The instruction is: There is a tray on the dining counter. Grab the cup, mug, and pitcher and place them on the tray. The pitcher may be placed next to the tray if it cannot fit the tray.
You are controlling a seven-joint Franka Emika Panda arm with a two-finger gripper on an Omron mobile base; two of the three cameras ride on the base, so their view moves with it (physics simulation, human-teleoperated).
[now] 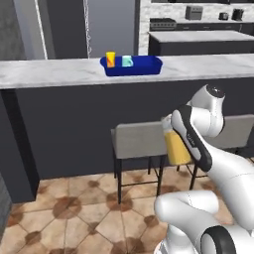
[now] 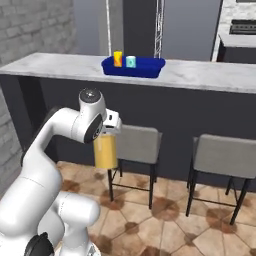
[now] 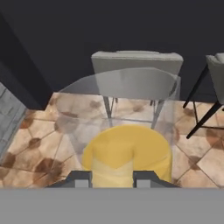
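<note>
- Glass pitcher (image 3: 126, 148) of orange juice is hanging in your gripper (image 3: 112, 178), jaws clamping its handle, low over the tiled floor (image 1: 74, 208) before the grey stools (image 2: 137, 142).
- You are looking at the cup (image 1: 110, 59) and mug (image 1: 127, 61) already standing in the tray (image 1: 144, 66); only the pitcher is left.
- Marble dining counter (image 1: 49, 72) is waiting beyond.

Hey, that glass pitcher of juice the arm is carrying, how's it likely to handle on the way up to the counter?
The pitcher looks rigid, and probably heavy since juice fills much of it. Its clear glass handle may be slippery in the gripper. Tall and open-topped, it would likely slosh or spill if tilted.
</note>
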